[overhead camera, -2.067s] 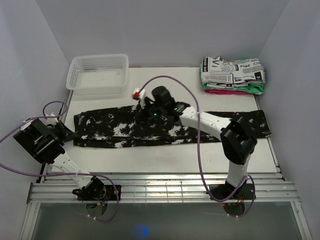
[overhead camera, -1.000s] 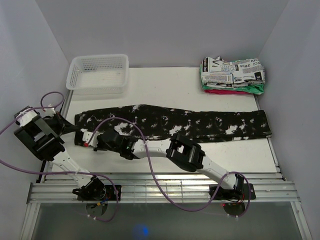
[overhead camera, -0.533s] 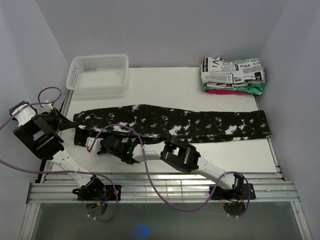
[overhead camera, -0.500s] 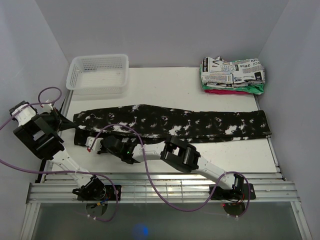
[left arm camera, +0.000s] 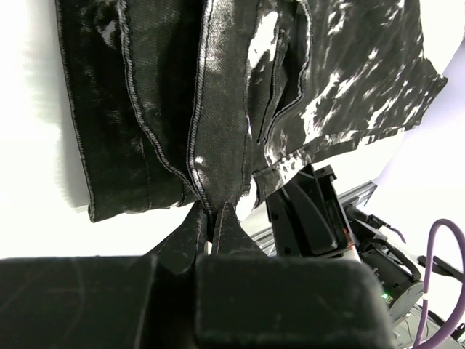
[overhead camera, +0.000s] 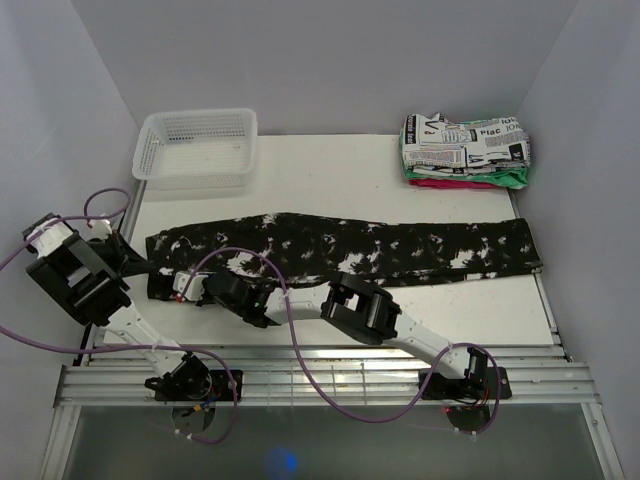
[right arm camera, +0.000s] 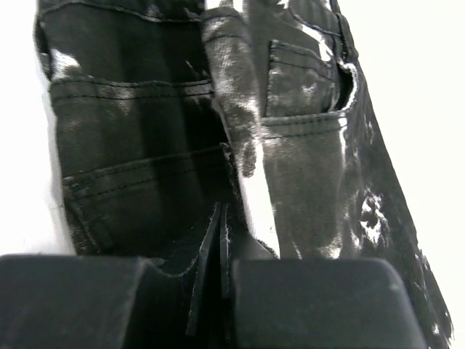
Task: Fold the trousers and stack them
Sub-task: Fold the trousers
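Note:
The trousers (overhead camera: 400, 245), black with white splotches, lie stretched across the table from left to right, waist end at the left. My left gripper (overhead camera: 152, 268) is at the far left end, shut on the waistband edge; the left wrist view shows its tips (left arm camera: 212, 212) pinching a fold of the trousers (left arm camera: 218, 109). My right gripper (overhead camera: 178, 284) reaches across to the near-left corner of the waist, close beside the left one. In the right wrist view it (right arm camera: 221, 214) is pressed shut at the waistband, by a back pocket of the trousers (right arm camera: 290, 145).
A white mesh basket (overhead camera: 195, 150) stands at the back left. A stack of folded clothes (overhead camera: 465, 150), newspaper print over red and green, sits at the back right. The right arm's links (overhead camera: 360, 310) and purple cable lie low along the near edge.
The right arm swung from the table's middle to the near-left corner, and the trousers still lie stretched as far lengthwise. In the last half second the left gripper dipped slightly right with the waist end.

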Robot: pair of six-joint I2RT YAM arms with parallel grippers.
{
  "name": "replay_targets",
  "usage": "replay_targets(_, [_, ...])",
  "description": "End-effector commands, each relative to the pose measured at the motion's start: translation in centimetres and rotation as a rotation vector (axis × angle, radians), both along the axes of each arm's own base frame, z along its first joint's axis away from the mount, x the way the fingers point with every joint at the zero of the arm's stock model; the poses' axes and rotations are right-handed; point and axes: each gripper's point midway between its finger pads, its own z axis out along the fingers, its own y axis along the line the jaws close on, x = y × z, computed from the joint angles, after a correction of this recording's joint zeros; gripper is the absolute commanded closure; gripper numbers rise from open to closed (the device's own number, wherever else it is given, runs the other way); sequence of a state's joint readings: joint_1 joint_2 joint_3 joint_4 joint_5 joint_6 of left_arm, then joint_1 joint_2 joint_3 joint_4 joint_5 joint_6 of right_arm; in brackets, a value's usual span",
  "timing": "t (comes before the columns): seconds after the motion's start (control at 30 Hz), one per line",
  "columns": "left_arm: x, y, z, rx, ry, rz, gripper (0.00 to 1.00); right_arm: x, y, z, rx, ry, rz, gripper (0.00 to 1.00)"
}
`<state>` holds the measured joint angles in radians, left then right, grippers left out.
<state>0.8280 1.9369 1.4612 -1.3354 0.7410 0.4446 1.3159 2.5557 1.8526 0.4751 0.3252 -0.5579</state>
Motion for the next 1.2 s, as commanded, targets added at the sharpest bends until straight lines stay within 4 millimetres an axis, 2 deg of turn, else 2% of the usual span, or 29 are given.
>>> replay_targets(0.0, [-1.6,-0.9,1.4,-0.009,0.011,-0.011,1.00,0.2,0.3,1.2,0.061,-0.031,-0.026,0.92])
replay_targets(0.07, [-1.2,-0.9,1.1,-0.045,0.009,0.000,1.00,-0.4,0.7,2.6,0.077,-0.034,-0.003,0.92])
replay_targets(0.17, [0.3,-0.4,1.4,-0.084,-0.017,0.031,1.00,-2.6,1.6,4.5,0.093,0.016,0.072,0.92])
replay_targets(0.2, [0.7,-0.2,1.2,-0.101,-0.016,0.038,1.00,-3.3,1.7,6.0,0.118,0.032,0.094,0.92])
replay_targets(0.23, [1.3,-0.1,1.4,-0.111,-0.037,0.045,1.00,-4.7,2.0,6.0,0.124,0.077,0.148,0.90])
replay_targets(0.33, [2.6,0.6,1.8,-0.101,-0.064,0.041,1.00,-6.5,2.3,5.7,0.115,0.174,0.218,0.82])
replay_targets(0.4, [3.1,1.1,1.9,-0.091,-0.075,0.041,1.00,-7.3,2.3,4.6,0.096,0.236,0.234,0.81])
replay_targets(0.5, [3.5,1.0,2.0,-0.087,-0.080,0.028,1.00,-7.0,2.1,3.2,0.084,0.288,0.212,0.82])
replay_targets(0.6, [3.5,0.8,1.8,-0.082,-0.074,0.019,1.00,-6.0,1.7,1.9,0.065,0.324,0.176,0.84])
replay_targets(0.67, [3.6,0.8,1.8,-0.076,-0.074,0.015,1.00,-5.0,1.8,1.7,0.065,0.344,0.156,0.85])
replay_targets(0.7, [3.6,0.8,1.8,-0.074,-0.075,0.015,1.00,-4.7,1.6,0.3,0.035,0.375,0.140,0.86])
replay_targets(0.93, [3.4,0.5,1.4,-0.084,-0.065,0.011,1.00,-2.6,0.7,-2.1,-0.017,0.326,0.064,0.86])
replay_targets(1.17, [4.0,0.7,4.1,-0.049,-0.118,0.028,1.00,-1.7,0.5,-2.8,-0.038,0.286,0.036,0.86])
